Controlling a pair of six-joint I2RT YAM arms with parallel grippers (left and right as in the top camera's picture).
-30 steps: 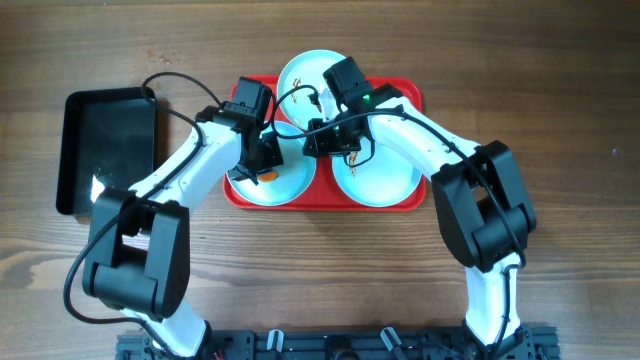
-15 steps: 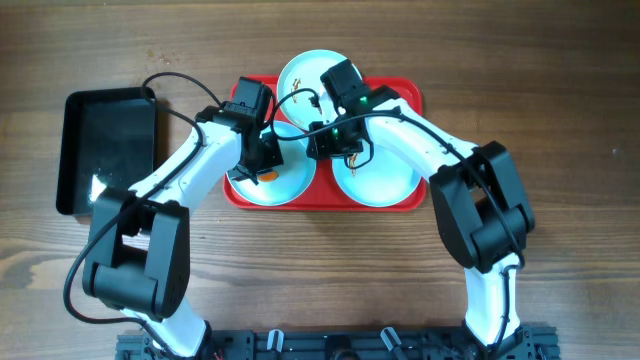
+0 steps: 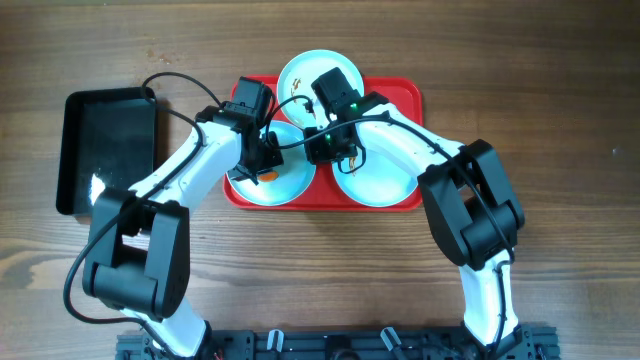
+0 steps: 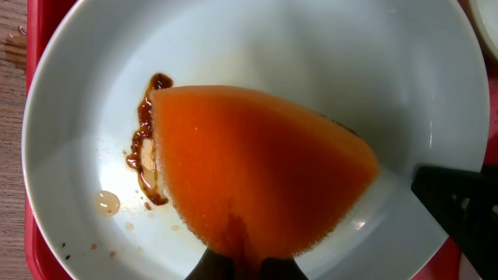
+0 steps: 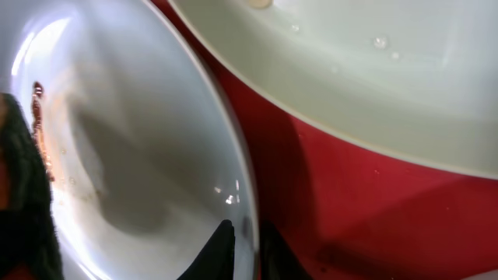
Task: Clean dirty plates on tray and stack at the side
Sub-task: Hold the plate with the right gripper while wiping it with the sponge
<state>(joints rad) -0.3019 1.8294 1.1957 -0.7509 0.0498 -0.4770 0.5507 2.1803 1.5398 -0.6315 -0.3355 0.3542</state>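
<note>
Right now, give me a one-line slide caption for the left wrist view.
Left gripper holds an orange sponge against a brown smear on a pale plate in the red tray.

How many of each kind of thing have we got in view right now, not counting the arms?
Plates: 3
Red tray: 1
Black tray: 1
Orange sponge: 1
Total: 6

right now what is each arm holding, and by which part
The left fingers grip the orange sponge by one edge, pressed on the smeared plate. The right fingers appear to pinch that same plate by its rim.
</note>
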